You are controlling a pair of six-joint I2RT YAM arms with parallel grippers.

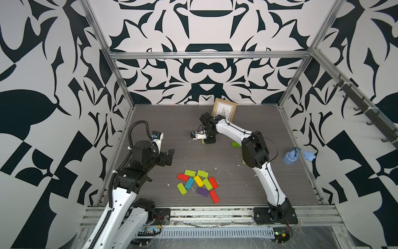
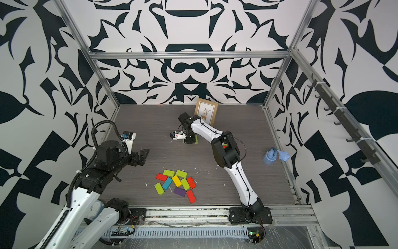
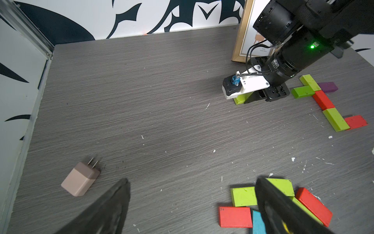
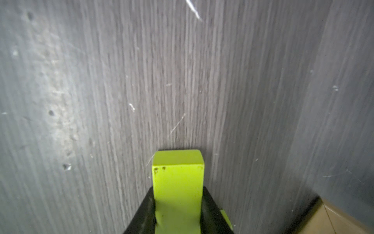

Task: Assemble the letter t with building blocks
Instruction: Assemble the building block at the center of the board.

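Right wrist view, lime green block [image 4: 178, 178], chipped edge, between black fingers [image 4: 144, 214]

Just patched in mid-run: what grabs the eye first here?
The bright heap of colored blocks at the table's near middle stands out against the gray top. Farther back, near the picture frame, the right gripper holds a green block down on the table, its jaws on either side.
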